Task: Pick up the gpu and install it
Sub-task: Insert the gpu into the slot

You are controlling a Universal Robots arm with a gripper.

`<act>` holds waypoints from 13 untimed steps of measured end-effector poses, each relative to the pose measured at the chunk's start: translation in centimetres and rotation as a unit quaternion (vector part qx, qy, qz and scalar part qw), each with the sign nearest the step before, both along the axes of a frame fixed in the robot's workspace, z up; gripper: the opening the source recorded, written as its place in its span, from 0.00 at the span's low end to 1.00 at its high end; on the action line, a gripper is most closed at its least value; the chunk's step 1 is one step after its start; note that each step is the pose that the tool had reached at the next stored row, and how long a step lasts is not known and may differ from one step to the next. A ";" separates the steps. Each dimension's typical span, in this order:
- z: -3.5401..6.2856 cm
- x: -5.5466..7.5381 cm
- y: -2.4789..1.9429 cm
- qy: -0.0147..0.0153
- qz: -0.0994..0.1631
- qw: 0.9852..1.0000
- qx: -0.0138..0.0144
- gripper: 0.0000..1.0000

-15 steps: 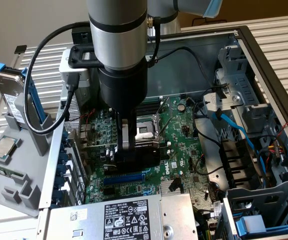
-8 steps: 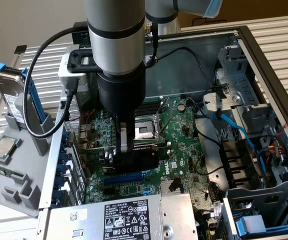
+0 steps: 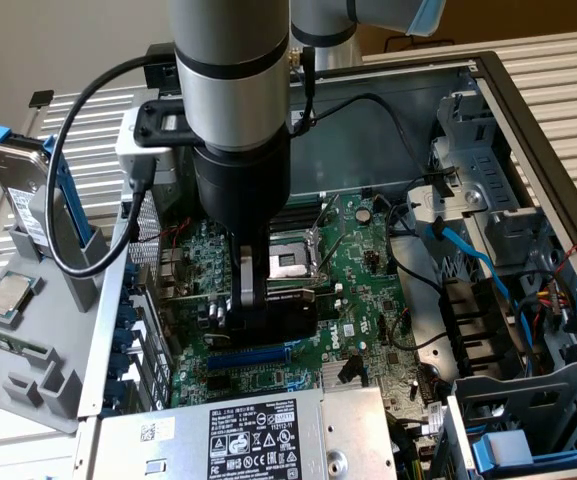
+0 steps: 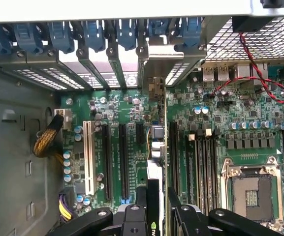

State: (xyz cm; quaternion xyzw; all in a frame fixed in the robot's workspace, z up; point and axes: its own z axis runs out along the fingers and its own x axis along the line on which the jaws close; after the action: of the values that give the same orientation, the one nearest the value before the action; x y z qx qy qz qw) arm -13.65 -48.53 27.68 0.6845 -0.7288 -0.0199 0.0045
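Setting: open computer case (image 3: 490, 95) lies flat, motherboard (image 3: 368, 285) facing up.
Tool: my gripper (image 4: 156, 219) pinches the gpu (image 4: 153, 196) by its flat sides. I think that keeps it on edge to meet a slot.
Where: gpu sits mid-frame in the exterior view, low over the motherboard.
Room: tight. CPU socket (image 3: 293, 262) just beside, blue clips (image 4: 58, 34) near the gpu's far end.

1. The arm (image 3: 230, 60) at upper centre is a fat silver-grey tube ringed by a black band.
2. A blue end cap (image 3: 426, 15) shows at the top right.
3. A black cable (image 3: 63, 190) loops down the left side of the frame.
4. The gripper (image 4: 156, 192) is matt black, with silver screws (image 4: 101, 213) in its linkage.
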 end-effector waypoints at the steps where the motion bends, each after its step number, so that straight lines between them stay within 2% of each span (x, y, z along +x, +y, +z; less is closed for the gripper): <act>1: -0.03 0.0 0.00 0.000 0.000 1.000 0.000 0.27; 7: -0.11 0.0 0.00 0.003 0.000 1.000 0.000 0.27; 13: -0.16 0.0 0.04 0.005 0.000 1.000 0.000 0.27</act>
State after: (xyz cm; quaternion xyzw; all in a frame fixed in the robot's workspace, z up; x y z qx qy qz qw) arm -13.68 -48.49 27.52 0.6844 -0.7287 -0.0231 0.0080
